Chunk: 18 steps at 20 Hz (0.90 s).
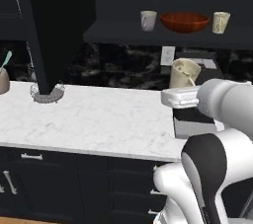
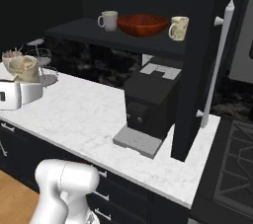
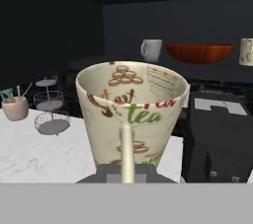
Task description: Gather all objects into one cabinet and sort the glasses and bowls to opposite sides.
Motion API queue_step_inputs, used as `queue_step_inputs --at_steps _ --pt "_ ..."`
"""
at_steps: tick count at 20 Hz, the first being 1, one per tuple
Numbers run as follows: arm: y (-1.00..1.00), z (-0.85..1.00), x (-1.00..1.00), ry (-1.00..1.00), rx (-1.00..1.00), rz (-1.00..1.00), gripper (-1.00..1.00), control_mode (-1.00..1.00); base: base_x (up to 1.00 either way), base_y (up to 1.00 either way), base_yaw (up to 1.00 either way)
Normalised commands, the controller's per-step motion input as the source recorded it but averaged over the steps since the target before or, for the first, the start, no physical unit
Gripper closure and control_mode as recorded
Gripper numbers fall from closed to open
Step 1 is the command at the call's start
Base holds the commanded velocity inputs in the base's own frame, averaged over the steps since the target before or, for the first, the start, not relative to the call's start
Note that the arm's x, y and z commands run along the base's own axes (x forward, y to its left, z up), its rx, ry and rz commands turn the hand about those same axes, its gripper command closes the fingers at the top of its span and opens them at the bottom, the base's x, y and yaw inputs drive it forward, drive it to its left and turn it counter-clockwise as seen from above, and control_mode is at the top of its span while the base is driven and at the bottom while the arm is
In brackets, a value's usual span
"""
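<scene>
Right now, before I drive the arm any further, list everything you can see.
greyish-white cup: 1, left on the cabinet shelf
red-brown bowl: 1, middle of the shelf
cream tumbler on the shelf: 1, right of the bowl
printed cream tumbler: 1, held up at the hand
black coffee machine: 1, on the white marble counter
wire tiered stand: 1, grey, on the counter
utensil pot: 1, beige, counter's left
black drawers: below the counter
fingers: closed on the printed tumbler
</scene>
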Motion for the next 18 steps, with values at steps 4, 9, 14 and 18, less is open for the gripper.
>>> queue_step_inputs --at_steps 4,9,14,18 --pt "0.0 0.0 0.0 0.0 0.0 0.0 1.0 1.0 0.73 0.17 0.0" --pt "0.0 0.0 0.0 0.0 0.0 0.0 1.0 1.0 0.27 0.28 -0.02" --pt "0.0 0.0 0.0 0.0 0.0 0.0 1.0 1.0 0.34 0.14 -0.03" --pt "0.04 0.05 0.0 0.02 0.0 0.02 1.0 -1.0 0.08 0.04 0.0"
